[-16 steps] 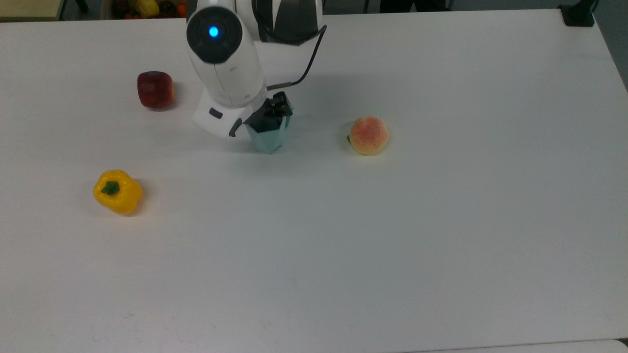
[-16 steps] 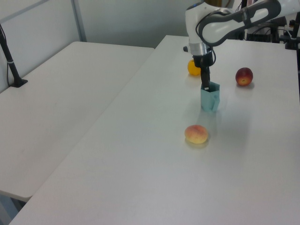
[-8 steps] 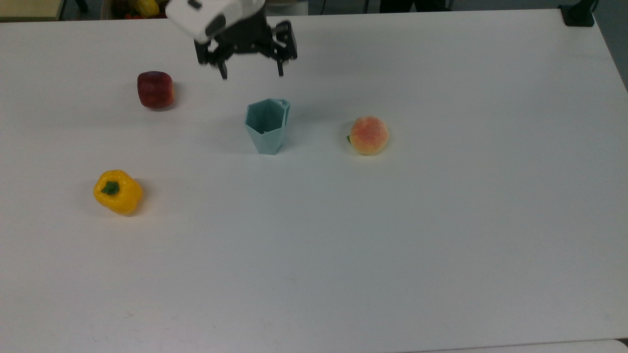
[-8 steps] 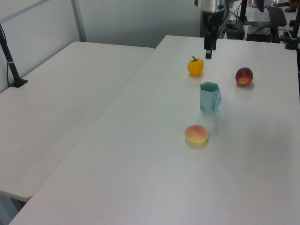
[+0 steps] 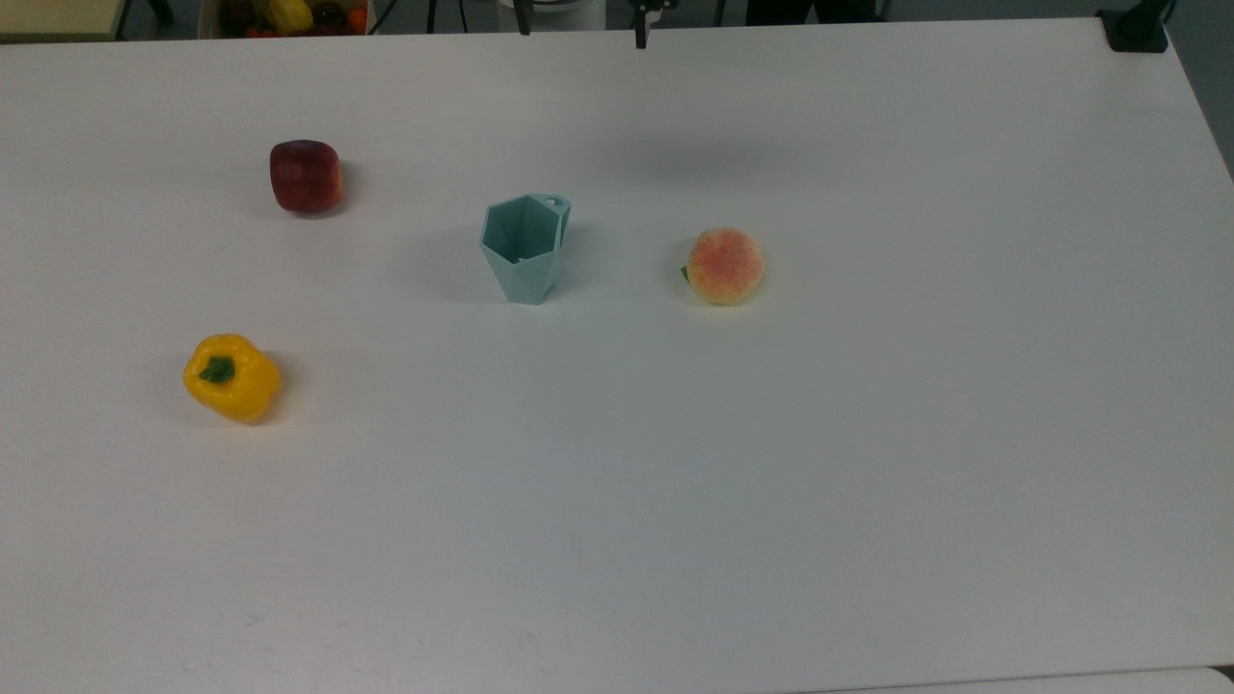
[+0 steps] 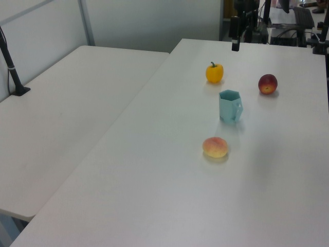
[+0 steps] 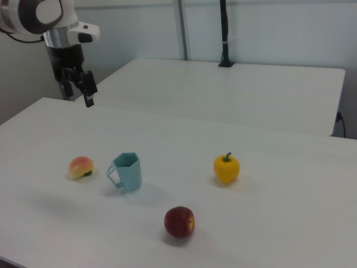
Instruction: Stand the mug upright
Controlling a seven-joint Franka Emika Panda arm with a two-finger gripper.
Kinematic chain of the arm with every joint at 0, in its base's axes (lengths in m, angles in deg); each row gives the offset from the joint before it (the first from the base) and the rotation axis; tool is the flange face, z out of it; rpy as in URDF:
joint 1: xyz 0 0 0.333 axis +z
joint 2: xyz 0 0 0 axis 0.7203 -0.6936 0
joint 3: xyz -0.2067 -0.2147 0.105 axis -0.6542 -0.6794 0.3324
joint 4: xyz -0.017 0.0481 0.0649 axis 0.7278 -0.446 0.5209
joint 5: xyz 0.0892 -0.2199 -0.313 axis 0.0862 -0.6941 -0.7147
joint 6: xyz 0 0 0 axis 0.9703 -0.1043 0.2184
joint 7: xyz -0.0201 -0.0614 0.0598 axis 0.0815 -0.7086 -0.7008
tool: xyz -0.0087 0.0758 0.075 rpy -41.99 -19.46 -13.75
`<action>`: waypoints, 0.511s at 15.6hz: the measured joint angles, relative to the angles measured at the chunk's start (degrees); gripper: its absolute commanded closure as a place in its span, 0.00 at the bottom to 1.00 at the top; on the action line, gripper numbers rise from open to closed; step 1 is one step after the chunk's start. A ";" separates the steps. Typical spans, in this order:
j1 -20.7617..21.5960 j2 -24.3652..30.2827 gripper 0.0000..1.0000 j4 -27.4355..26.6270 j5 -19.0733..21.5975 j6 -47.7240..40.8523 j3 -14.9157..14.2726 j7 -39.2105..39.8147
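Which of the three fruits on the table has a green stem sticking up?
The yellow bell pepper. The red apple and the peach are rounder, with no such stem.

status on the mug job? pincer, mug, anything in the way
Pincer open, raised clear of the table. Mug upright, untouched. Peach, apple, yellow pepper spaced around it, none touching.

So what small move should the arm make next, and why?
Probably none beyond parking: the mug stands upright on the table with its rim up, and the gripper hangs open, high and apart from it, so the task looks finished.
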 measured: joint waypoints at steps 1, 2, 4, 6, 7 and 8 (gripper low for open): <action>-0.01 0.31 0.00 -0.01 0.45 -0.35 0.08 0.26; -0.04 0.63 0.00 -0.06 0.63 -0.46 0.08 1.50; -0.26 1.15 0.00 -0.22 0.65 -0.47 -0.04 6.03; -0.59 1.28 0.00 -0.33 0.65 -0.32 -0.64 11.85; -0.78 1.28 0.00 -0.59 0.65 0.36 -1.07 15.17; -0.84 1.28 0.00 -1.09 0.68 1.66 -1.65 18.16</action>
